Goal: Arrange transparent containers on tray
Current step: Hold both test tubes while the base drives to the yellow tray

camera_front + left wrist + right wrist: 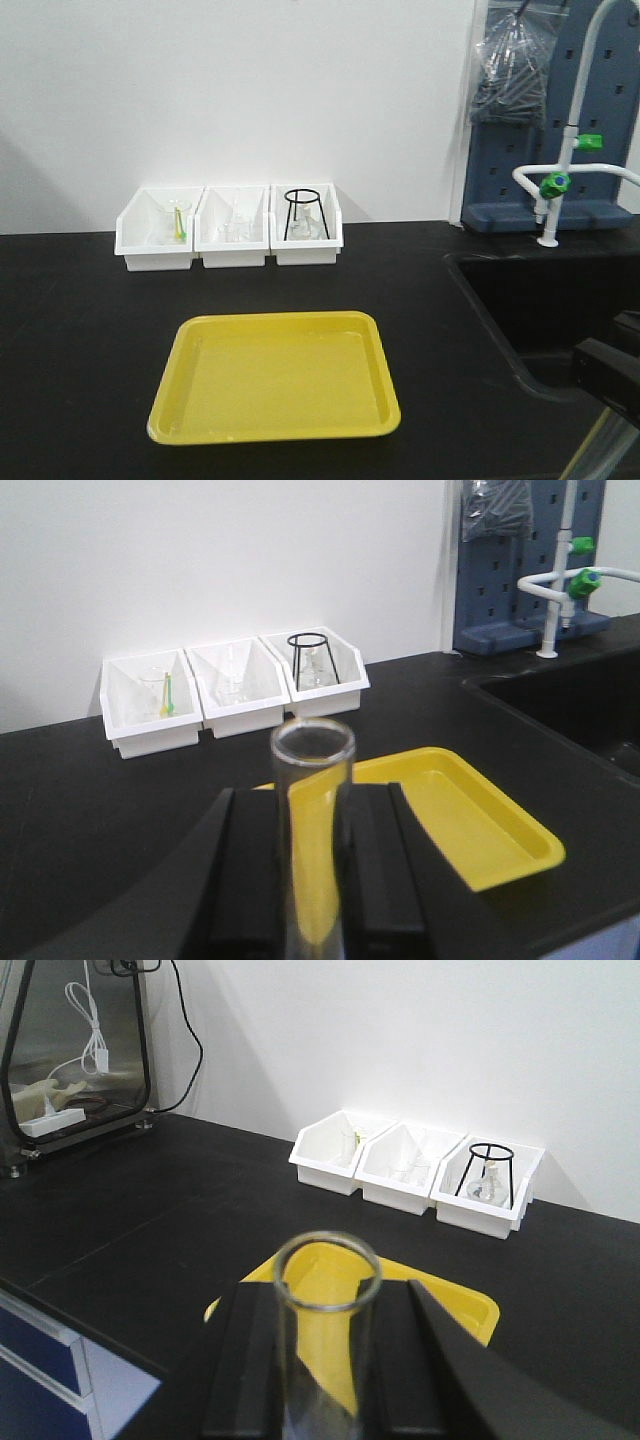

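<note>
Glass test tubes sit clamped in left fingers and right fingers; yellow tray seemingly lies ahead.

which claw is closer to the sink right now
Right, probably. The left claw sees the sink far to its right, beyond the tray. The right claw looks across the tray from the sink side, though the sink is outside its view. Each holds a test tube.

- The tray is wide, shallow and bright yellow, with rounded corners and a raised rim. It lies flat on the black surface.
- The left test tube is slim clear glass, upright with its open rim up, clamped between the left fingers.
- The right test tube looks the same, upright between the right fingers.
</note>
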{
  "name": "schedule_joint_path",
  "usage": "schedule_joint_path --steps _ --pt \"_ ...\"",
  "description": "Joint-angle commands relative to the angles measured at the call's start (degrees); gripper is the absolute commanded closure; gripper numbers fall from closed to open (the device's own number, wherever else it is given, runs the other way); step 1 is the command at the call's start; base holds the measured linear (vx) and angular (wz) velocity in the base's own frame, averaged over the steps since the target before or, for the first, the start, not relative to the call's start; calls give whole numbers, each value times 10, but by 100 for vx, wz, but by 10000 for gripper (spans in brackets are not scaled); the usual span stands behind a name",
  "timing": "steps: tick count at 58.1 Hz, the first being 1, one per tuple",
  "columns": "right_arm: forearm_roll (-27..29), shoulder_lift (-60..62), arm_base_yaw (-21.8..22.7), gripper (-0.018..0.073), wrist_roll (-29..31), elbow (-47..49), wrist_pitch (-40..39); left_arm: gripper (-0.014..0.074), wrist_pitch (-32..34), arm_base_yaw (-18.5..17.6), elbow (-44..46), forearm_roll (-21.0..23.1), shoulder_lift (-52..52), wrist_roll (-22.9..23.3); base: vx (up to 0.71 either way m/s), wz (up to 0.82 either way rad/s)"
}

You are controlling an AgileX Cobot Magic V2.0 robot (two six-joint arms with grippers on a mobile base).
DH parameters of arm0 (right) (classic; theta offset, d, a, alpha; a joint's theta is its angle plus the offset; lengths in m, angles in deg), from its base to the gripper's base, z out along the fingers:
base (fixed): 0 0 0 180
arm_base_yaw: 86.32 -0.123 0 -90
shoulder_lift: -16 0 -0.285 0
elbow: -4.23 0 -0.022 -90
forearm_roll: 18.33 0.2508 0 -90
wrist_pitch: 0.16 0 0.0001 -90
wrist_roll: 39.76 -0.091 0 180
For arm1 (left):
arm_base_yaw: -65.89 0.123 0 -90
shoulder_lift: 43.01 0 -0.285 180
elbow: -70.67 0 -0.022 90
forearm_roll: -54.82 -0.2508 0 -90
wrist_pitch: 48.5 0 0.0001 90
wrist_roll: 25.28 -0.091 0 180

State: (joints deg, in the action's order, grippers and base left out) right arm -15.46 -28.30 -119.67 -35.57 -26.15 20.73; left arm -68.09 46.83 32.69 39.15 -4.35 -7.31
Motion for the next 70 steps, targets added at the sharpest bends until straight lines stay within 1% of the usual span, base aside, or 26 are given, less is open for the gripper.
schedule_joint_path --steps 1,36,70 --pt "-3 -1 2 503 5 15 -49 482 45 -3 22 -4 3 4 27 11" --pt "-3 -1 2 503 5 15 -49 482 45 -3 22 -4 3 4 24 9" --pt "-3 -1 2 503 5 15 -49 482 45 -3 22 -4 3 4 11 4"
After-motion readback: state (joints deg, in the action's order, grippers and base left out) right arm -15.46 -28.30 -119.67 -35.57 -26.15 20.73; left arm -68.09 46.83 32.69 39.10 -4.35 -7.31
